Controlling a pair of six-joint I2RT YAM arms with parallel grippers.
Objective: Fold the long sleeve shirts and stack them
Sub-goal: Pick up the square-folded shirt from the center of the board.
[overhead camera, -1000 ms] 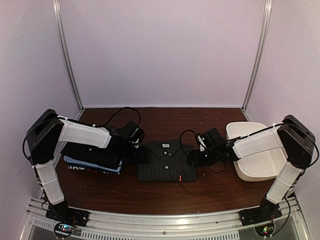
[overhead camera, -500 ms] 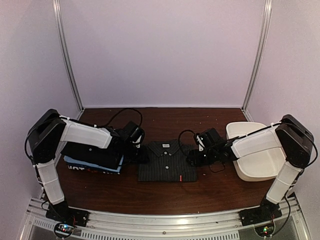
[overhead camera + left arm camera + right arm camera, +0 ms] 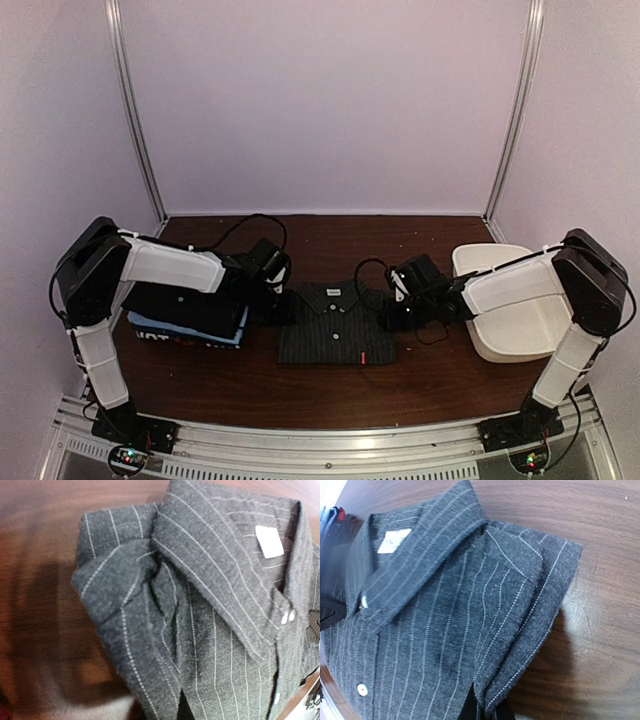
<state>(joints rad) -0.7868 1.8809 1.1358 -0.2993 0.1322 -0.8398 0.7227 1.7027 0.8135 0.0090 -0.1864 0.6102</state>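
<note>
Your left gripper [image 3: 285,310] and right gripper [image 3: 385,318] are each clamped on a shoulder of the shirt [image 3: 335,330] lying between them.

Folded charcoal-black pinstriped cloth shirt [image 3: 335,328] at mid-table, with folded shirts stacked just to its left.
It lies face up, collar toward the far side, small white buttons done up, a white label inside the collar, and both shoulder folds bunched. In the stack, a black cloth shirt [image 3: 190,306] lies on a light blue cloth shirt [image 3: 150,324].
</note>
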